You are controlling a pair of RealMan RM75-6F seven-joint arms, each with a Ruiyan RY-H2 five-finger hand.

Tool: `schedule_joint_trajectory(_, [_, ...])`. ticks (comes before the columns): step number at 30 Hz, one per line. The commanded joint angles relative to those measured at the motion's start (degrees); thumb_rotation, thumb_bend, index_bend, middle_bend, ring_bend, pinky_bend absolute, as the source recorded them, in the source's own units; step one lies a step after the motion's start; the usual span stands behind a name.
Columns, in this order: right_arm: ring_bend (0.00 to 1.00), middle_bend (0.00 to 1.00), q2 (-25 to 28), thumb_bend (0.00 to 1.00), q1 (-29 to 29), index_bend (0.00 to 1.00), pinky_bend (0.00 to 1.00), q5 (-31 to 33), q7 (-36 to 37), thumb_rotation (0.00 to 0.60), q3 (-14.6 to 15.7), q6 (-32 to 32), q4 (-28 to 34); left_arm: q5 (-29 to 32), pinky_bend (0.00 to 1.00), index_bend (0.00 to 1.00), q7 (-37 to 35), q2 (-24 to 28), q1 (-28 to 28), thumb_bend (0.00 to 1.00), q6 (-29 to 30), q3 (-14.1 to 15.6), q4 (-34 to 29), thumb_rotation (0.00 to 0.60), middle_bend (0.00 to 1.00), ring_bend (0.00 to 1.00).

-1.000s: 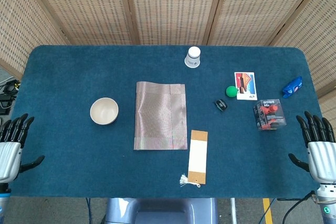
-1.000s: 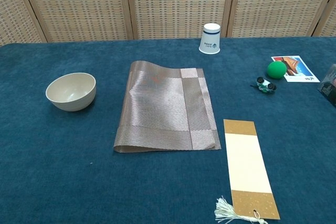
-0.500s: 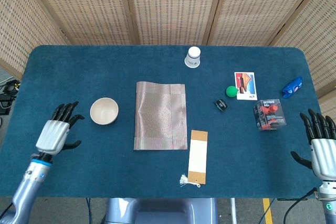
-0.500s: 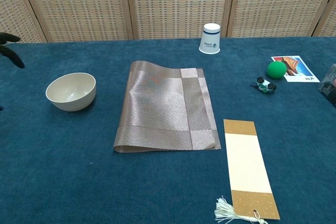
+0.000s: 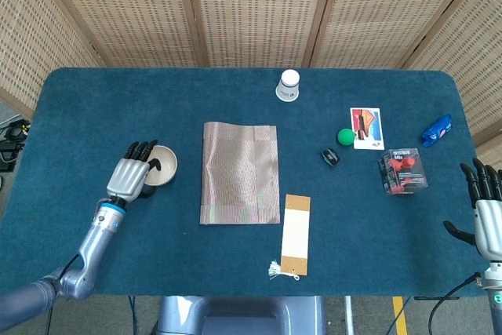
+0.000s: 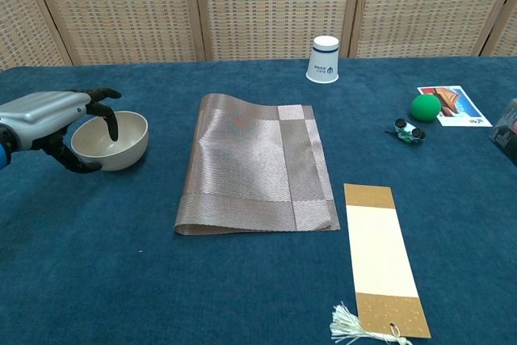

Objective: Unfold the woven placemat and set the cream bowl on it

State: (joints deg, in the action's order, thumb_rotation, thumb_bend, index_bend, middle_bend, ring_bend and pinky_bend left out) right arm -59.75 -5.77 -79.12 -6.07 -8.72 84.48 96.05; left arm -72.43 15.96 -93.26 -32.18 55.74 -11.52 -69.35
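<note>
Robot's left hand at the cream bowl, with the woven placemat folded at the table's centre.

The left hand [image 5: 132, 176] hovers at the near-left rim of the cream bowl [image 5: 159, 164], fingers curved over the rim and apart; no grip is visible yet. The bowl sits at nine o'clock from the woven placemat [image 5: 240, 172], a little apart. The right hand [image 5: 488, 217] waits at the table's four o'clock edge, fingers spread and holding nothing. Judged best: pinch the rim between thumb and fingers, lift level, and unfold the placemat before setting the bowl down.
</note>
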Motion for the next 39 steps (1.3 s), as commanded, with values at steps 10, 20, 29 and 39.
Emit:
schedule_joint_trajectory(10, [0.00,0.00,-1.36,0.00,-0.80,0.06,0.00,1.23,-2.20,0.600,0.00,-1.16,-1.03,1.88,0.00,0.72,-1.24,-3.52,-2.36,0.38,-1.81,0.17,7.51,0.600,0.00,0.00])
schedule_joint_trajectory(20, [0.00,0.00,-1.72,0.00,-0.87,0.06,0.00,1.13,-3.07,0.600,0.24,-1.01,-1.06,7.20,0.00,0.72,-3.43,0.26,-3.77,0.38,-4.23,-4.13,14.10,0.600,0.00,0.00])
schedule_joint_trajectory(29, [0.00,0.00,-2.19,0.00,-1.03,0.06,0.00,0.92,-4.51,0.600,0.42,-0.84,-0.55,13.13,0.00,0.69,-6.98,0.29,-3.35,0.38,-11.85,-4.59,22.86,0.600,0.00,0.00])
schedule_joint_trajectory(39, [0.00,0.00,-2.20,0.00,-0.98,0.06,0.00,0.78,-4.87,0.600,0.50,-0.53,-0.12,13.24,0.00,0.00,-9.61,0.19,-2.84,0.14,-13.71,-3.68,25.28,0.600,0.00,0.00])
